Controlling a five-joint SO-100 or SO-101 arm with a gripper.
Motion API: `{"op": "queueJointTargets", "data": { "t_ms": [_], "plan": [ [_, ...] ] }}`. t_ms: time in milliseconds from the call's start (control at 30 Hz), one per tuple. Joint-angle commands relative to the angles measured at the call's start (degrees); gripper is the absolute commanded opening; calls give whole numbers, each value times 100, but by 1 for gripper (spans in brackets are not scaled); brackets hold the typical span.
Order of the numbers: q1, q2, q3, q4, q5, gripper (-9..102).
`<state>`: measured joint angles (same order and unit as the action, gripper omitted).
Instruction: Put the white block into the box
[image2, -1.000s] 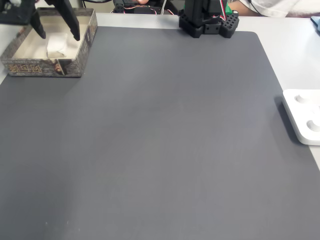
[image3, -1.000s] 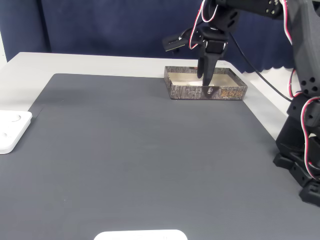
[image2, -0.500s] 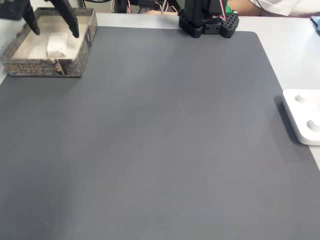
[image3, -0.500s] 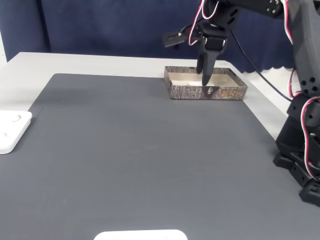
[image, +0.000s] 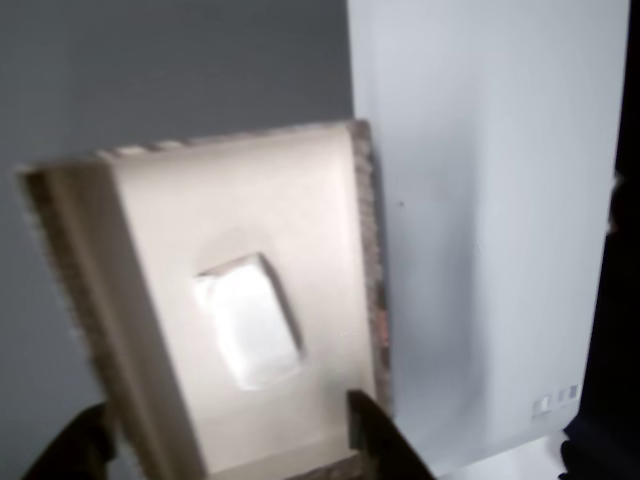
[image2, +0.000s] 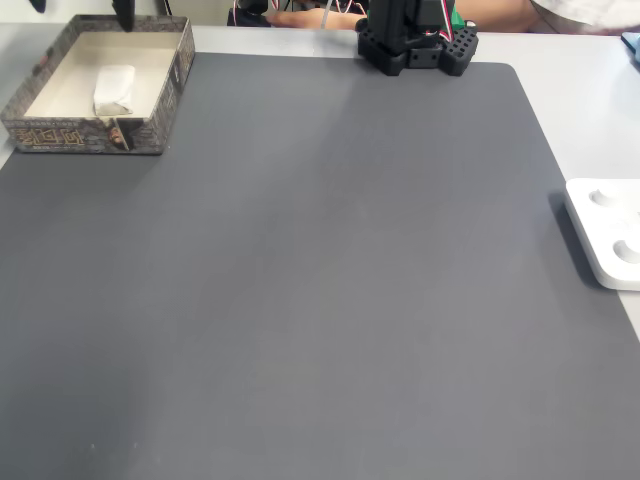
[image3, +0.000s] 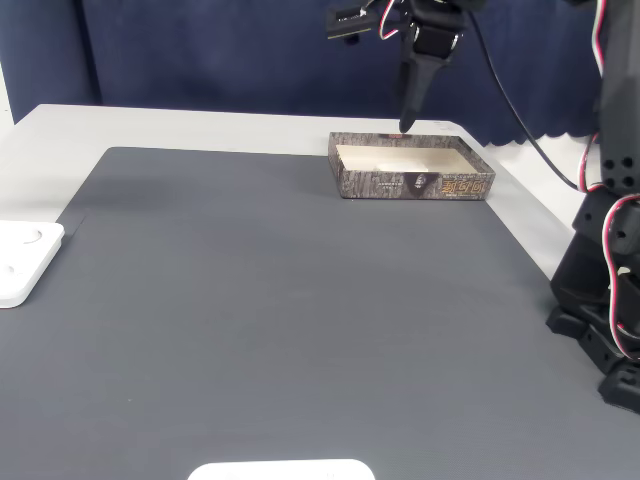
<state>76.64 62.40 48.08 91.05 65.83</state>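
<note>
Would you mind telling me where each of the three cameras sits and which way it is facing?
Other view: rides near the gripper, looking down into the box at the white block; dark fingertips at the bottom edge.
A fixed view: high above the mat, facing the arm's base.
A fixed view: low at the table's side, facing across; the open gripper hangs above the box.
All share the box.

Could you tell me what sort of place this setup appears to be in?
Probably an indoor hobby or lab tabletop: a pale table under a dark grey mat, a dark blue curtain behind it, and a small black arm's base with exposed wires.
</note>
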Motion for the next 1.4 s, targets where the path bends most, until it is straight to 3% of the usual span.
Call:
{"op": "queueJointTargets", "data": {
  "t_ms": [0,133,333,467,1000,1367],
  "plan": [
    [-220,1011,229,-18,-211,31],
    [-378,1441,677,18,-483,25],
    [-853,2127,1714,229,-1556,-2],
    [-1274,2443,2162,220,-1775,-2],
    [-3524,3727,4228,299,-4729,-2],
    [-4509,4210,4843,290,-5546,-2]
  ]
}}
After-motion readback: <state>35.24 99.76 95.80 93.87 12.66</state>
